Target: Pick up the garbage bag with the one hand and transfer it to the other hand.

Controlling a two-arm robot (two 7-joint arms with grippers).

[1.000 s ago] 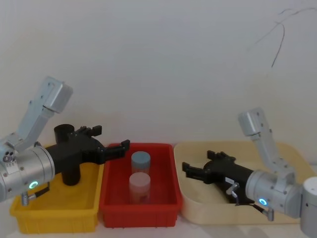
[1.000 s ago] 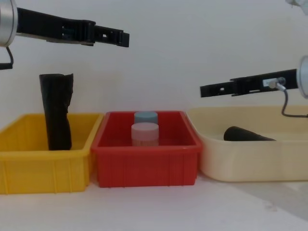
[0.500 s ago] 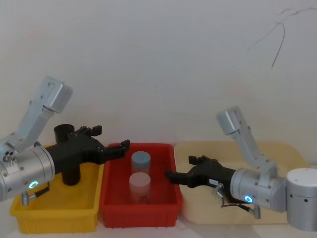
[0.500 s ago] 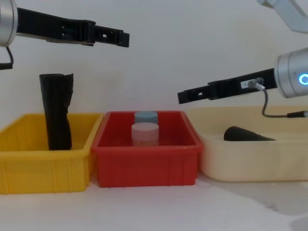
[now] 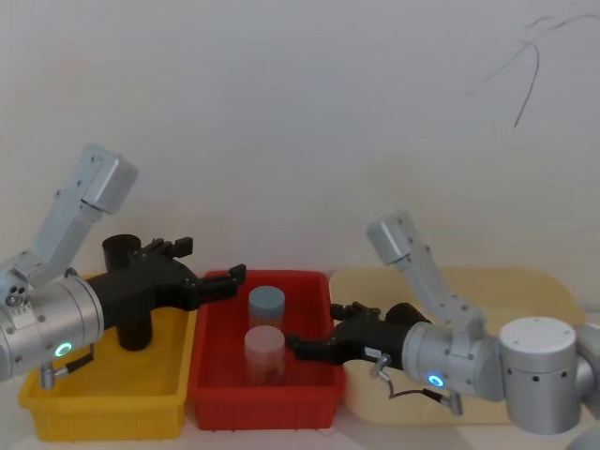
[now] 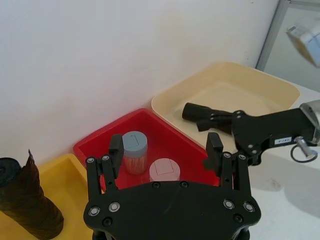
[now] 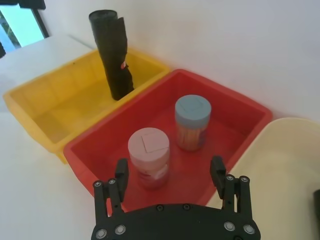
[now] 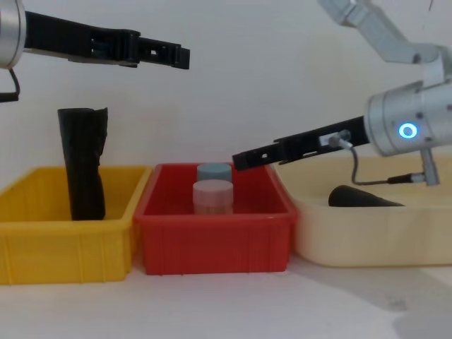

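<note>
The garbage bag stands upright in the yellow bin; both grippers (left, right) hover with fingers apart, holding nothing.

Two capped jars in red bin.

Three bins sit side by side: one yellow bin, one red bin, one cream tray. Two black rolls: the garbage bag and a second roll. Two capped jars. Two grippers.
</note>
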